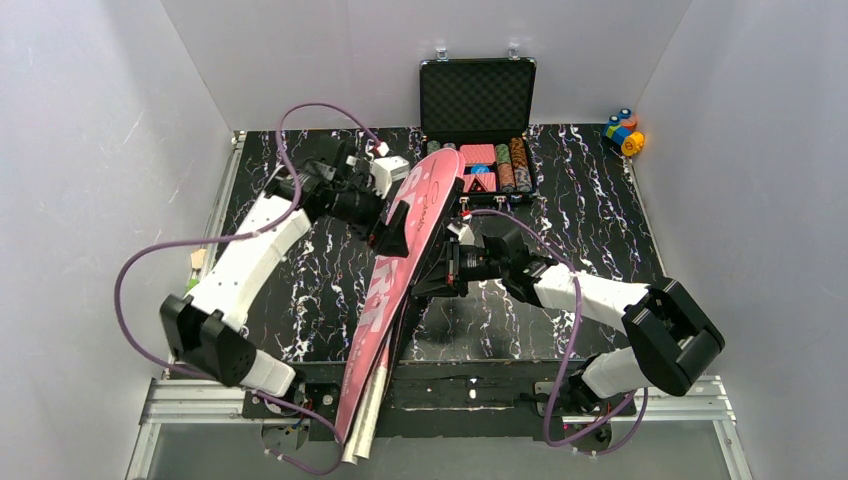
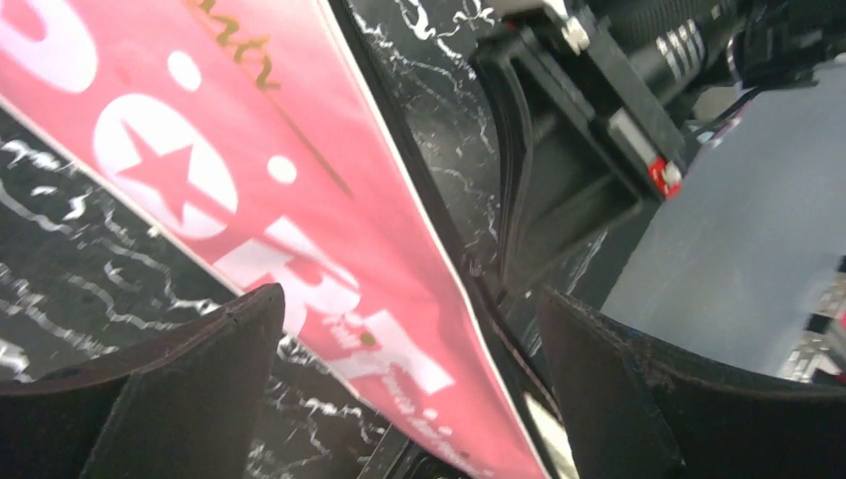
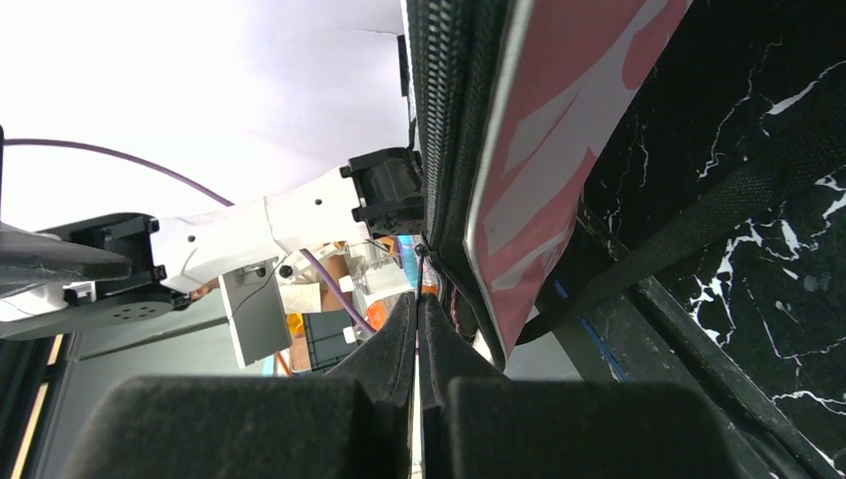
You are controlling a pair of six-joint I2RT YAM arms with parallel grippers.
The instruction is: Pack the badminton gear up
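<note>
Behind the pink bag (image 1: 375, 305) stands an open chip case (image 1: 477, 97).

Soft, even light is falling from above in the top view, making the walls (image 1: 100, 150) bright and the shadows faint. Up close, the pink bag (image 2: 299, 200) is looking a little blurry. White glare is washing out the left of the right wrist view, and the right gripper's fingers (image 3: 229, 429) are looking dark and fuzzy.

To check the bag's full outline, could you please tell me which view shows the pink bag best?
Top external: the pink bag shows at full length, end to end. Left wrist shows only part of its lettering; right wrist only its zipper edge, close up.
</note>
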